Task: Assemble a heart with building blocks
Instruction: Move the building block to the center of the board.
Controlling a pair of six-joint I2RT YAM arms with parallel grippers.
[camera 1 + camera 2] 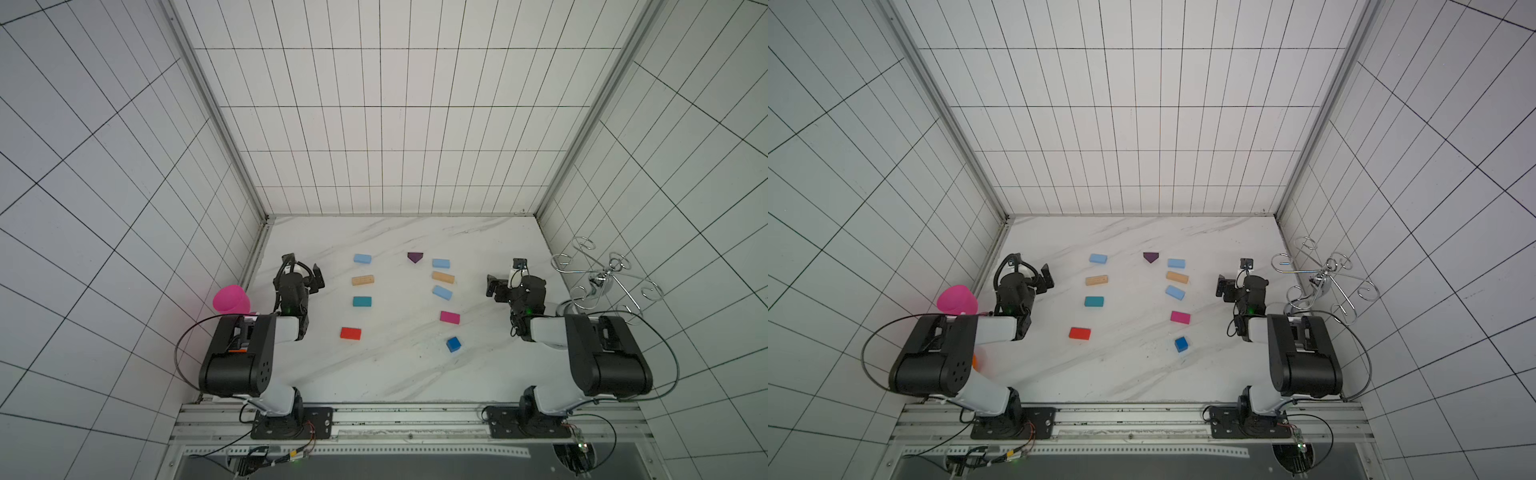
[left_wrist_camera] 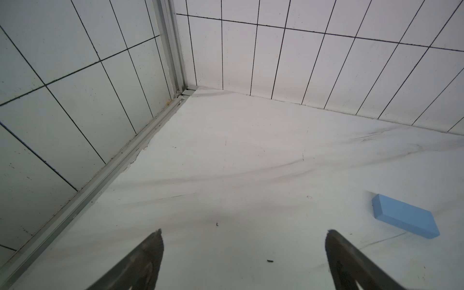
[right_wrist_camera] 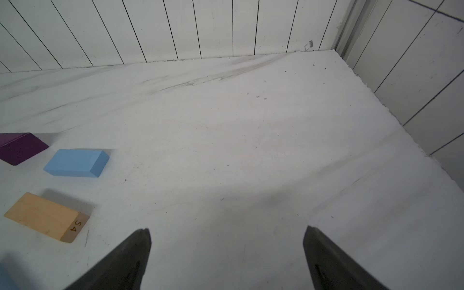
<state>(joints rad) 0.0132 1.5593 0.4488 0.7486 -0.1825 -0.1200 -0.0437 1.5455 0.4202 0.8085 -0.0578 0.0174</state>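
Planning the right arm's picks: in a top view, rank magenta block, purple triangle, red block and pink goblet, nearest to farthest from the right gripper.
From the right gripper:
1. magenta block, close by on its own side.
2. purple triangle, mid-table toward the back.
3. red block, on the left arm's side.
4. pink goblet, by the left wall.

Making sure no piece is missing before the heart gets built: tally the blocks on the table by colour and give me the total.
Light blue blocks: 3
Tan wood blocks: 2
Teal block: 1
Red block: 1
Magenta block: 1
Blue cube: 1
Purple triangle: 1
Total: 10
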